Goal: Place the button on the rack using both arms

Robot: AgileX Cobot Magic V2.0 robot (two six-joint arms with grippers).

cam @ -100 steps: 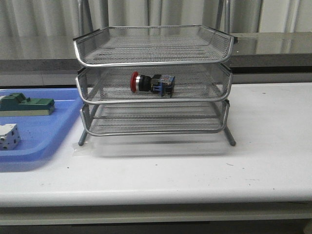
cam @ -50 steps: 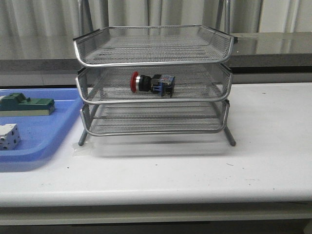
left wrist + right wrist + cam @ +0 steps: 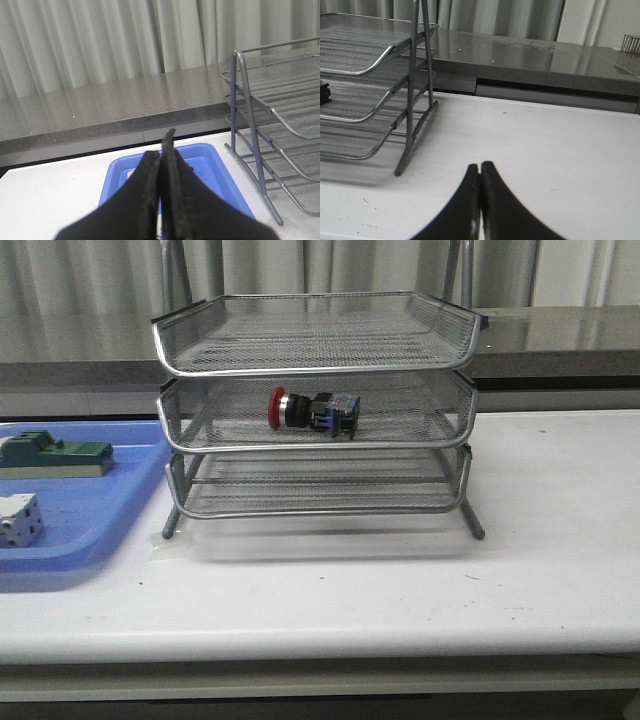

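Even soft light, faint shadow under rack (image 3: 315, 400), hands perhaps blurred

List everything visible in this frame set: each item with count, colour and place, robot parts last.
rack: one, silver wire mesh, three tiers, standing on the table beside the tray.
button: one, red head, black body, blue rear block, lying on its side in the rack's middle tier.
tray: one, blue plastic, on the table at the robot's left.
long block: one, green and cream, in the tray.
white block: one, dark holes, in the tray.
table: one, white.
left claw: one, black, fingers together, holding nothing.
right claw: one, black, fingers together, holding nothing.
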